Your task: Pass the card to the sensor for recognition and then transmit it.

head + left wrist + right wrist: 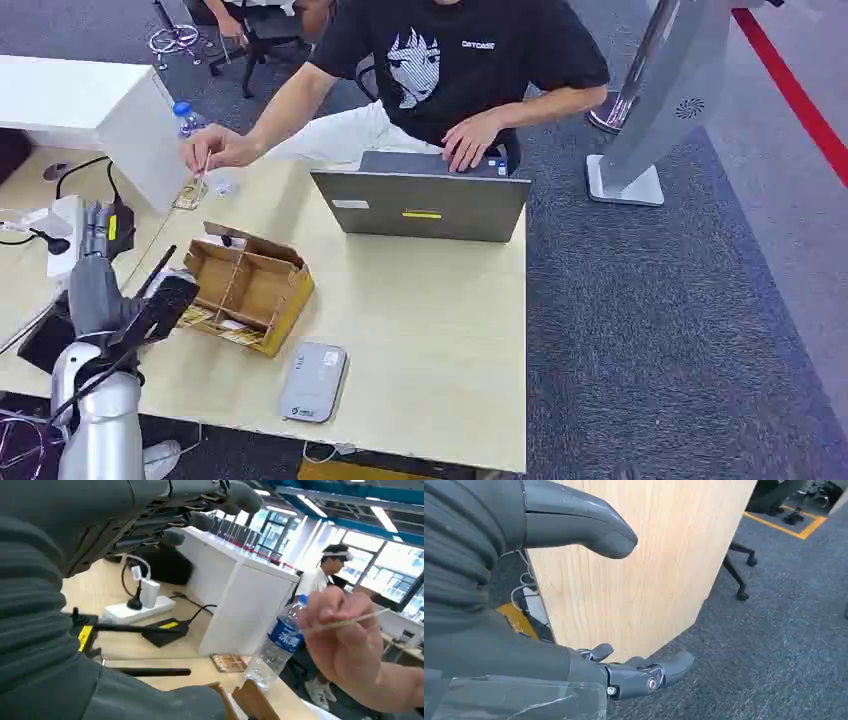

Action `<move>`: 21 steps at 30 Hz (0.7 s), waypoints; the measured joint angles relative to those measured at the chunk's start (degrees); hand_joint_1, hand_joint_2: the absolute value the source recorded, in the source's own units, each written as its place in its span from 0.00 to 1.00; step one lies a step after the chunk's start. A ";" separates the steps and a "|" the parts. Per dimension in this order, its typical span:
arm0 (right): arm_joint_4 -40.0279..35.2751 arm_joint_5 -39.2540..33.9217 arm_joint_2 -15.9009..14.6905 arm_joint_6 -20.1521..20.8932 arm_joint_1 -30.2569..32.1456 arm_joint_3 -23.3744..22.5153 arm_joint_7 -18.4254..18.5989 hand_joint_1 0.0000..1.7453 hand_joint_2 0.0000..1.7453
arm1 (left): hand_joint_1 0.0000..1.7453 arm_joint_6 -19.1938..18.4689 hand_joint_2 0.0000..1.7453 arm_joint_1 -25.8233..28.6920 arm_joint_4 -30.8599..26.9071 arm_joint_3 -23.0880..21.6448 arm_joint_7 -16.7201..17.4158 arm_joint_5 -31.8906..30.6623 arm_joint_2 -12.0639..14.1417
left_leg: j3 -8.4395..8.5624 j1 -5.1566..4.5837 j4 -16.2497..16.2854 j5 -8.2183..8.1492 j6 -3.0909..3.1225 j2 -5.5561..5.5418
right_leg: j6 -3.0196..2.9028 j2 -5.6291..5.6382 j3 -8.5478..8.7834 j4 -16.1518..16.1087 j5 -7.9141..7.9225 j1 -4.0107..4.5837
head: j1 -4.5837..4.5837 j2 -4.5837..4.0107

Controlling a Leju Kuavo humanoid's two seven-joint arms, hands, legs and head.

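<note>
Left hand (98, 262): fingers spread, empty, just beside the cardboard box (250, 288).
Right hand (574, 595): fingers apart, empty.
Card (190, 196): beyond the box, under the person's hand (215, 148).
Risk: reaching now, you could strike that hand.

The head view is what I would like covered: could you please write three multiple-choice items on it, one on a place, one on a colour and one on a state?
1. Where does the grey card reader lie?
A. inside the cardboard box
B. on the table near its front edge
C. on the laptop

2. What colour is the person's shirt?
A. black
B. white
C. red

3. What is the left hand holding?
A. a bottle
B. a cable
C. nothing

Answers: 1 B, it lies flat beside the cardboard box; 2 A, black with a pale print; 3 C, its fingers are extended and empty.
</note>
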 joint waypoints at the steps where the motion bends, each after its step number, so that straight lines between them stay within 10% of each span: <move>1: 0.04 0.20 0.07 -0.20 -0.14 0.00 -0.02 0.00 1.00 | 0.00 0.55 1.00 -0.51 0.42 -1.22 0.70 -1.90 0.37 | 0.00 0.00 0.00 0.00 0.00 0.00 | 0.00 0.00 0.00 0.00 0.00 0.00 | 0.00 0.00; 15: 0.35 3.32 0.87 -2.36 -1.93 -0.28 -0.26 0.00 1.00 | 0.00 7.28 1.00 -6.64 6.12 -15.58 9.20 -24.70 4.78 | -0.01 0.00 0.02 0.02 0.01 -0.01 | 0.00 0.00 0.00 0.01 0.01 0.00 | 0.00 0.00; 16: 0.39 3.48 0.94 -2.51 -2.10 -0.39 -0.31 0.00 1.00 | 1.00 7.74 1.00 -7.02 6.51 -16.61 9.79 -26.31 5.11 | -0.01 0.00 0.02 0.02 0.01 -0.01 | 0.00 0.00 0.00 0.01 0.01 0.00 | 0.00 0.00; 21: 0.52 4.77 1.20 -3.39 -2.68 -0.68 -0.48 0.00 1.00 | 1.00 9.97 1.00 -9.10 8.68 -21.07 12.72 -34.42 6.54 | -0.01 0.00 0.02 0.03 0.01 -0.02 | 0.00 -0.01 0.00 0.02 0.01 0.00 | 0.00 0.00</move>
